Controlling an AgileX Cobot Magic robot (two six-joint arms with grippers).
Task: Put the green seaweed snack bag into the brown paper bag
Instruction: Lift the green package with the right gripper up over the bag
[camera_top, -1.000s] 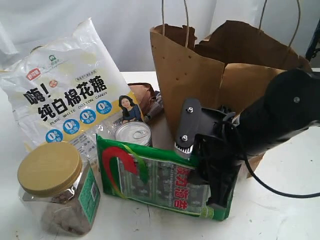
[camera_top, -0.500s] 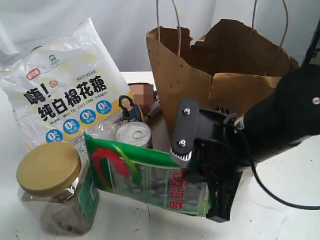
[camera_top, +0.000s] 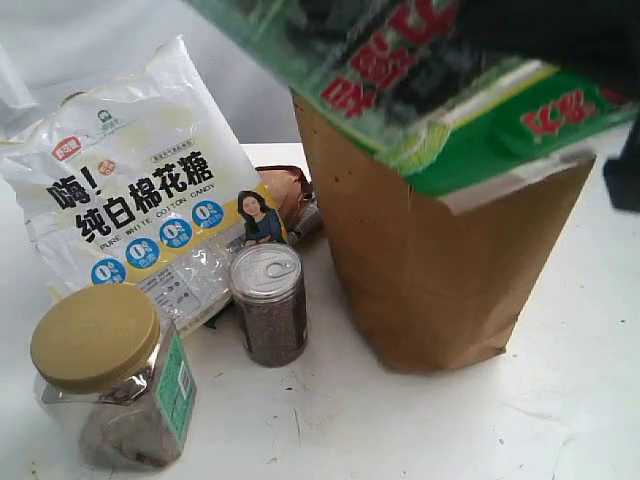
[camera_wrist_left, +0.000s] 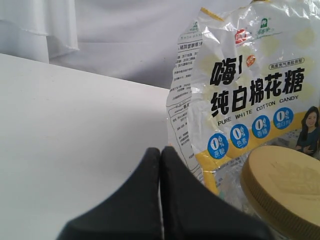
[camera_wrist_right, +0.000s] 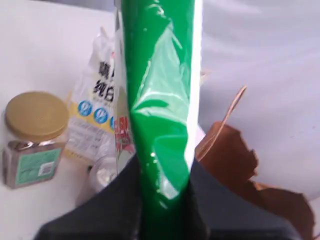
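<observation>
Right pincer (camera_wrist_right: 162, 175) grips green seaweed snack bag (camera_wrist_right: 160, 75); red characters (camera_top: 400, 40) look blurred.

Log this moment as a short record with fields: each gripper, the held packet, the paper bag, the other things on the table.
right gripper: shut on the glossy green seaweed snack bag, fingers on either side of it
left gripper: shut, holding nothing
snack bag position: in the air, hiding the top of the tall brown paper bag in the exterior view; apparently not inside yet
paper bag: upright on the white table
others: large white cotton-candy bag, clear jar with yellow lid, small clear can with pull-tab lid
</observation>
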